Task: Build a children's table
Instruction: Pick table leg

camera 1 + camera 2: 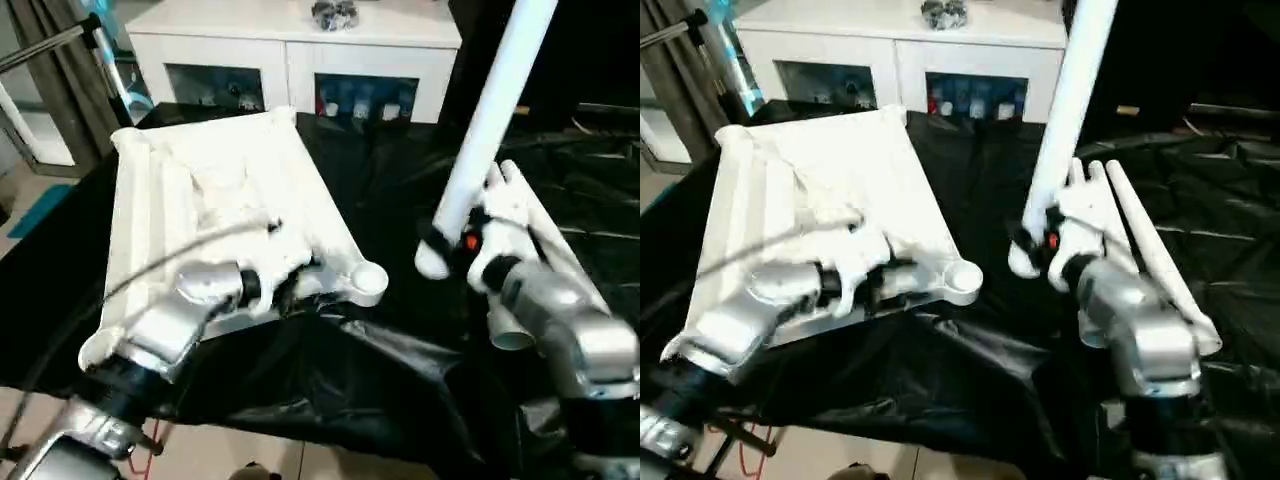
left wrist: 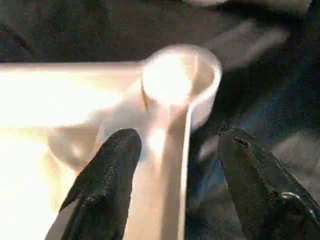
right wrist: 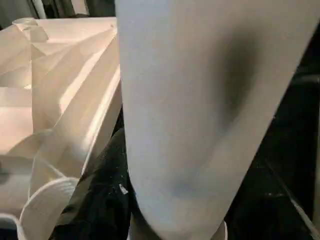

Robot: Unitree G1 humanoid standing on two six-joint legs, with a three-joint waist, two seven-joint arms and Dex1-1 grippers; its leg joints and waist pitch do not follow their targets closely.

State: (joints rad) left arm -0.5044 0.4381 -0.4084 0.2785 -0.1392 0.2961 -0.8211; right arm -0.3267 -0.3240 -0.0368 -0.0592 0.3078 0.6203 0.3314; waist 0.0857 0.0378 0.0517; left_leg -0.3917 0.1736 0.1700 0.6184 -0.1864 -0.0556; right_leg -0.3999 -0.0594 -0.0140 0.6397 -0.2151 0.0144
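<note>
White plastic tabletop lies ribbed side up on the black sheet to your left. Your left gripper sits at its near edge, fingers spread either side of the rim, just short of the round corner socket. To the right, your right gripper seems clamped on a raised leg, beside spare legs.

Silver forearms, black claw fingers

Tabletop underside-up at left on sheet; loose legs at right; cabinet behind
</note>
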